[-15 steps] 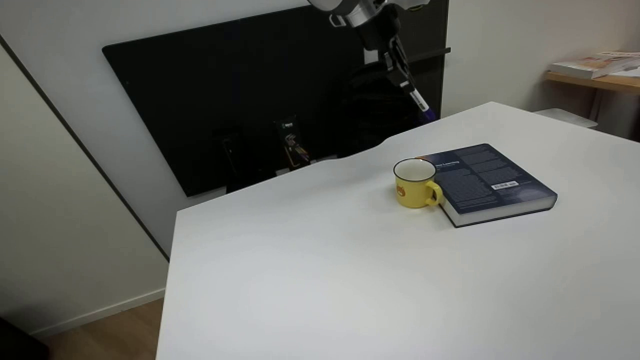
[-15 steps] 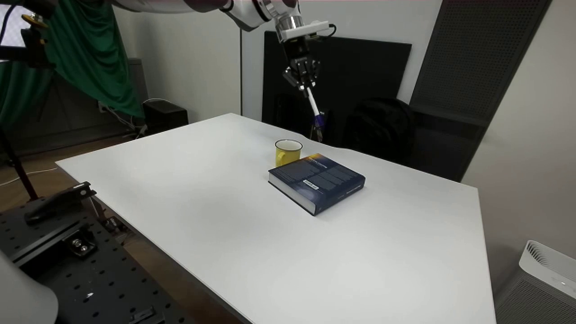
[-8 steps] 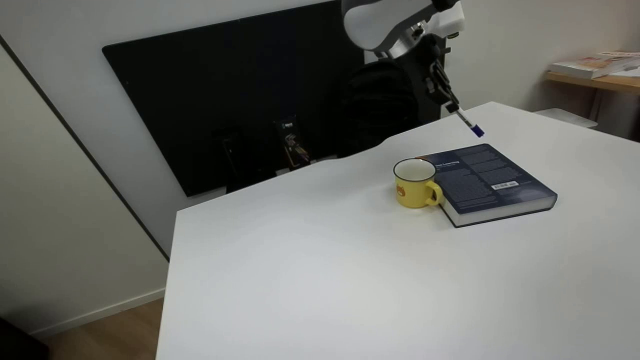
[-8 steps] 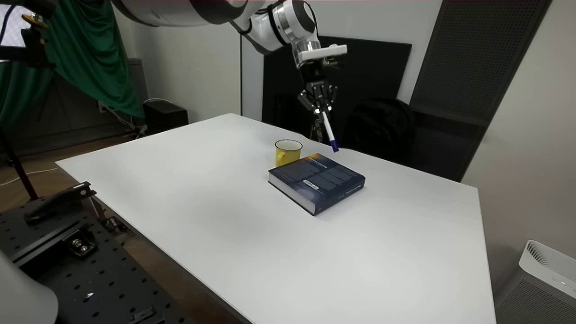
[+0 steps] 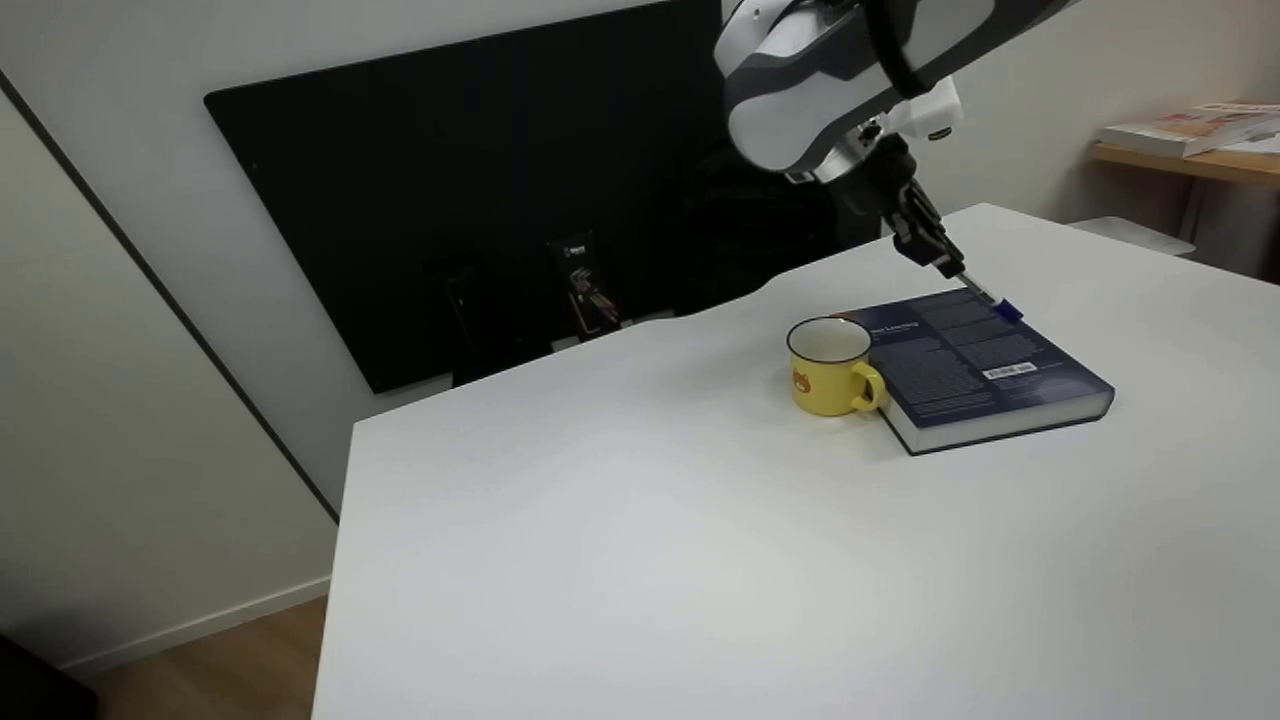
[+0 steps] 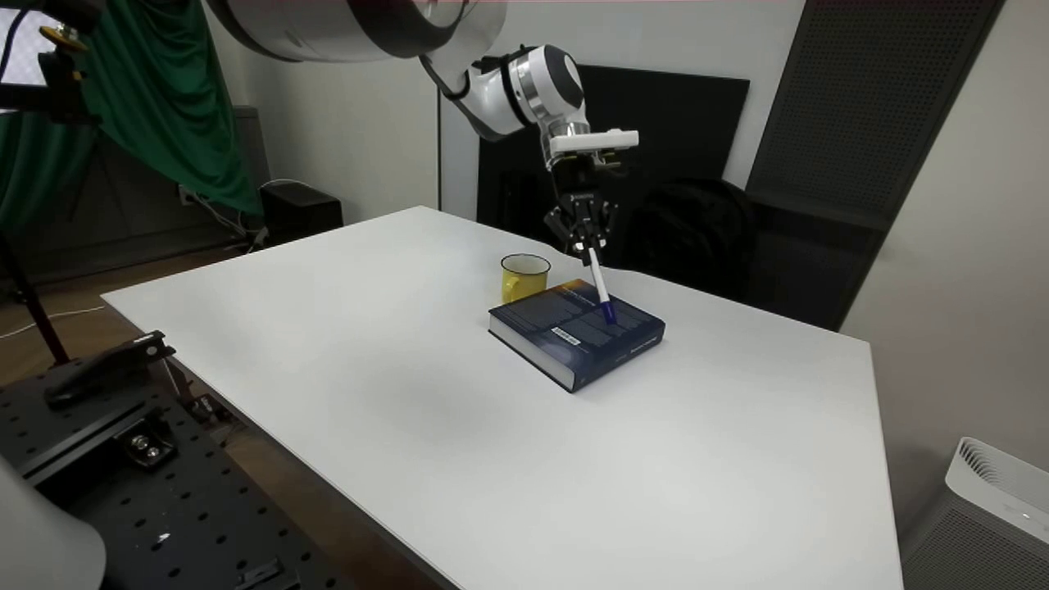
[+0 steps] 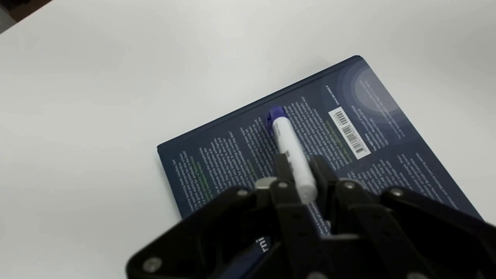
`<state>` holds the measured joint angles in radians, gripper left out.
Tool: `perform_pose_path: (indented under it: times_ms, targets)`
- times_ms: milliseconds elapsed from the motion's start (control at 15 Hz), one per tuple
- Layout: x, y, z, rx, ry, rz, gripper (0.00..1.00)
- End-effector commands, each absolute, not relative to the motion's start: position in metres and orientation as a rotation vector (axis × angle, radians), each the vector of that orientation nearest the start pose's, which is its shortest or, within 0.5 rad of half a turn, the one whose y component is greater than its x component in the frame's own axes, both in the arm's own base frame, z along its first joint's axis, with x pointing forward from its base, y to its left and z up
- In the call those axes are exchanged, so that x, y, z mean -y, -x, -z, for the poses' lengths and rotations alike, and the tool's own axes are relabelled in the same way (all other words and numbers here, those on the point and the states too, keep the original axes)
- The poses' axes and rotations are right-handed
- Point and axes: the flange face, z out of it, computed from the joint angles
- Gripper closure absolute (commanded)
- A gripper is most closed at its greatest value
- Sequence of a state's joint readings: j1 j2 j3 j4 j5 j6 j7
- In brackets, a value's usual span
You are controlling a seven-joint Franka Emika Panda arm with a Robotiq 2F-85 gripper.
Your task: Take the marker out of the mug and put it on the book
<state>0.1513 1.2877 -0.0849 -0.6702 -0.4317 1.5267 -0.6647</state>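
Marker is in the tool, over the book, tilted, purple end down; can't tell if that end touches the cover. Tool is closed to the marker's thickness, one finger each side of the white body. Wrist view adds the marker's back end between the fingers and green lines in the cover text. Mug shows in both exterior views, upright on the worktop, just beside the book, contact unclear. Its orange print and the book's spine lettering each show in an exterior view.
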Motion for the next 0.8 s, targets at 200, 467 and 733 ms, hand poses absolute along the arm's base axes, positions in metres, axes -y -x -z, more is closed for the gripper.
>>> perform_pose_path:
  times_ms: [200,467,733]
  targets:
    - [-0.035,-0.746,-0.139,1.37,3.057,-1.023,0.42]
    - [-0.034,-0.75,-0.154,1.141,3.166,-0.926,0.16]
    - [-0.036,-0.753,-0.184,0.867,3.22,-0.827,0.0]
